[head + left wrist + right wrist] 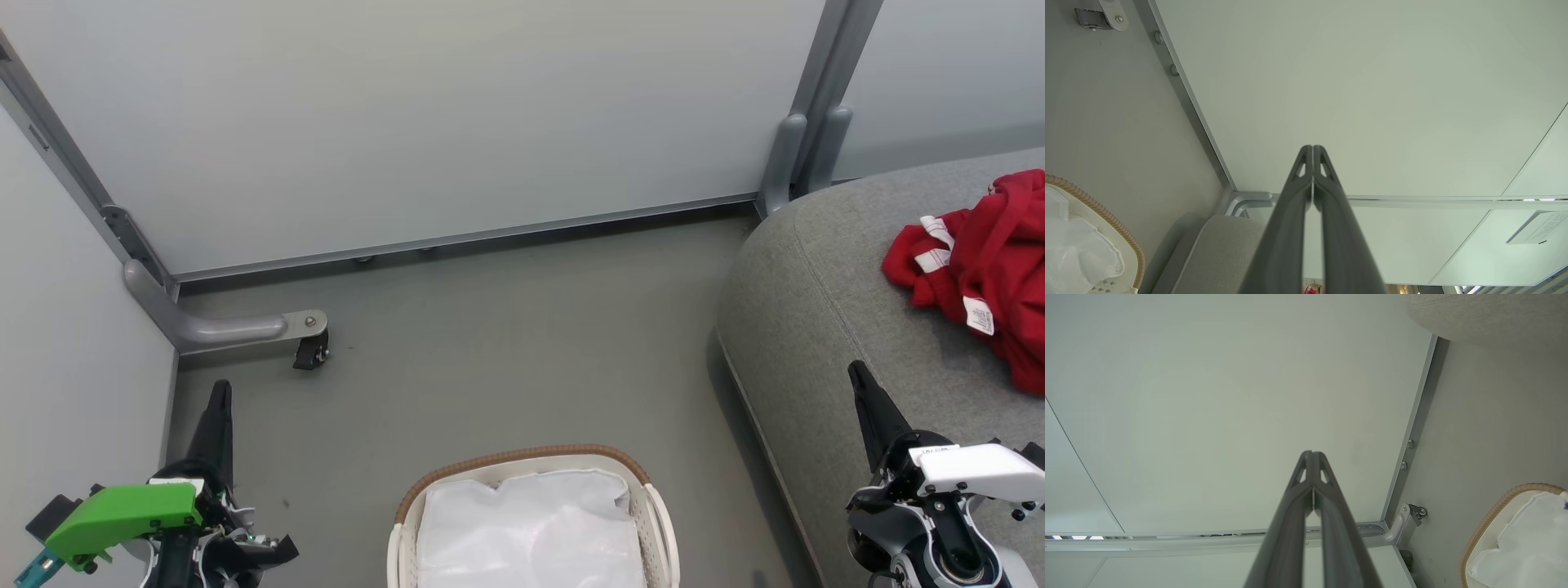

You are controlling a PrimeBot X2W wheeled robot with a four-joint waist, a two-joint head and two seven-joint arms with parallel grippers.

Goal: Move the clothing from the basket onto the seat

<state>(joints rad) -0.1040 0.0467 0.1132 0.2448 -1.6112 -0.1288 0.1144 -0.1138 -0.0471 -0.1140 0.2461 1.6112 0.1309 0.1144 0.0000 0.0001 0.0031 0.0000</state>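
Claws first: your left claw [217,408] has its two fingers pressed together with nothing between them. It hangs over the floor [506,343] just left of the basket [522,459], fingers pointing away from you. Same deal with your right claw [867,396]: fingers meet tip to tip, nothing held. It's off to the right of the basket and shows against the near edge of the seat [816,310]. The basket's on the floor right in front of you, between the two, and what you see inside it is the white liner [531,531], all crumpled. The clothing [992,261] is a red heap with white labels, lying on the seat, to the right of the basket and farther back, well apart from both claws. Back left of the basket, a little caster [310,351] sits by the foot of the wall.
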